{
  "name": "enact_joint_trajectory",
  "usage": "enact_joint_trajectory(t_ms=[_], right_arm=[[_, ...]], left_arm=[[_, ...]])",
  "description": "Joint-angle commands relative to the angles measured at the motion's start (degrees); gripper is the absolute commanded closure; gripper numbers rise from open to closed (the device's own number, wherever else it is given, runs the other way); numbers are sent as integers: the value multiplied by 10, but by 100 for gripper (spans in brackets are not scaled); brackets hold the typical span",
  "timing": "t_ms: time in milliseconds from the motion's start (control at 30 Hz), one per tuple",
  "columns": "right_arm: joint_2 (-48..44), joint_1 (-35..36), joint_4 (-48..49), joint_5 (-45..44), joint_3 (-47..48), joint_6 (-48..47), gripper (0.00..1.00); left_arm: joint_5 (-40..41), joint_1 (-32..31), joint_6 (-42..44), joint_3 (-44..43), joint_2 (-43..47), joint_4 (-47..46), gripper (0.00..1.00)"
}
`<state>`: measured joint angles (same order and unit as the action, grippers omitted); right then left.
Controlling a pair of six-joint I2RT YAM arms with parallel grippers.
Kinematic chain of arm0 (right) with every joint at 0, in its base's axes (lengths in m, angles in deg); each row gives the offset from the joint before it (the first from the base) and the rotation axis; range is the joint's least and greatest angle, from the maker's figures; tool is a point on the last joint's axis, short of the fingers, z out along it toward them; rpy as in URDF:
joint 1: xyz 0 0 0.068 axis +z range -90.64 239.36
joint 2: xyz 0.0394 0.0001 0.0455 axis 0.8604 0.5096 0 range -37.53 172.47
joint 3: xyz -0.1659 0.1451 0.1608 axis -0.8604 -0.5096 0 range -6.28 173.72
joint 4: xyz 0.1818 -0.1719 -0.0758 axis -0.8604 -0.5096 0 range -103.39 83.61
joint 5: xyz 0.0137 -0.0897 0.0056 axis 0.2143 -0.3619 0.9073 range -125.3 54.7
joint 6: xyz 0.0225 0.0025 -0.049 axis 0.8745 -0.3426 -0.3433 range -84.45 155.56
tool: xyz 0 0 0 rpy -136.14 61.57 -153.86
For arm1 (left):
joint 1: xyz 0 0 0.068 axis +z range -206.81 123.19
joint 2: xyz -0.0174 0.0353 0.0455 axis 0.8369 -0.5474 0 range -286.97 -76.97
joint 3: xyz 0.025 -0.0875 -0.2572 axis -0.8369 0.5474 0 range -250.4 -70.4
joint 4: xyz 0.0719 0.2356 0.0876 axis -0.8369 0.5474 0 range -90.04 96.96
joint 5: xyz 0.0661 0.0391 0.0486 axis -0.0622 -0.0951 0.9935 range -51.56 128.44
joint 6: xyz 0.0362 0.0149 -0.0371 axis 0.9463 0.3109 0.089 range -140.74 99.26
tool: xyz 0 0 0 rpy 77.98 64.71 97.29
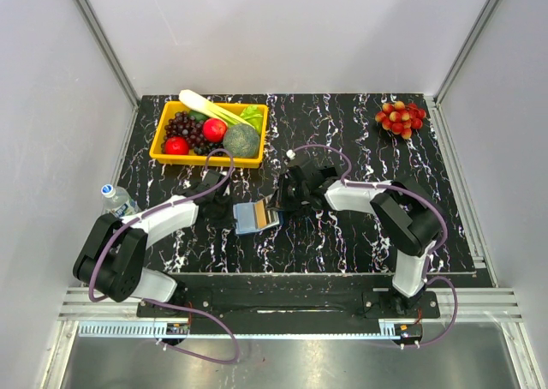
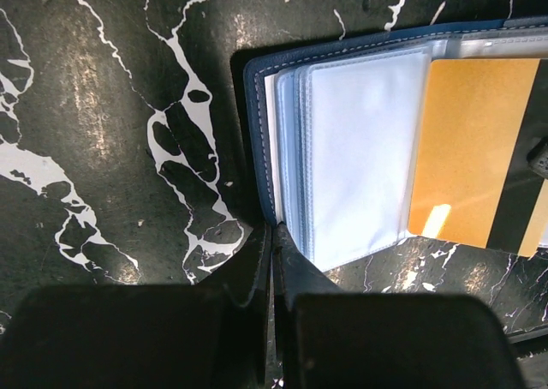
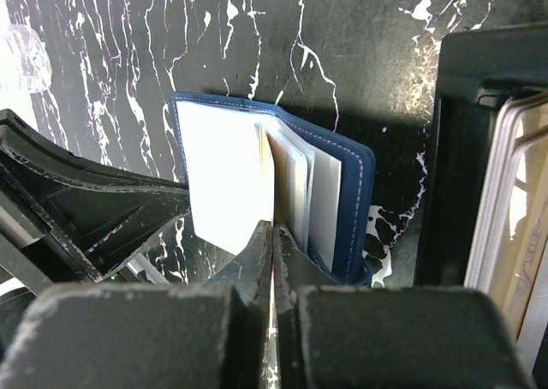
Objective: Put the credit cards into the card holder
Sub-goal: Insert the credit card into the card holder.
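Note:
The dark-blue card holder [image 1: 250, 220] lies open on the black marble table, its clear sleeves fanned out. My left gripper [image 1: 229, 211] is shut on the edge of the holder's blue cover [image 2: 257, 132]. My right gripper [image 1: 276, 207] is shut on a tan credit card with a black stripe [image 2: 467, 149], whose left end sits among the holder's clear sleeves. In the right wrist view the card [image 3: 272, 170] shows edge-on, rising from the shut jaws beside the holder [image 3: 351, 200]. More cards [image 3: 505, 200] stand in a black tray [image 3: 454, 149] to the right.
A yellow basket [image 1: 163, 153] of fruit and vegetables stands at the back left. A red fruit cluster [image 1: 400, 117] lies at the back right. A water bottle [image 1: 116, 199] stands off the table's left edge. The left gripper's body [image 3: 86, 209] shows left of the holder.

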<state>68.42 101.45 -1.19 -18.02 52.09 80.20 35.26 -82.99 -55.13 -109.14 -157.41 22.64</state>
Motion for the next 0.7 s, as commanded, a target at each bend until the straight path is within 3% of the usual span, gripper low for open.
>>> enact_joint_trajectory(t_ms=[0, 667], right_arm=[[17, 10, 21, 19, 9, 4, 100], [-44, 12, 31, -8, -9, -11, 100]], left_arm=[[6, 1, -1, -1, 2, -9, 100], [12, 1, -1, -3, 4, -4, 100]])
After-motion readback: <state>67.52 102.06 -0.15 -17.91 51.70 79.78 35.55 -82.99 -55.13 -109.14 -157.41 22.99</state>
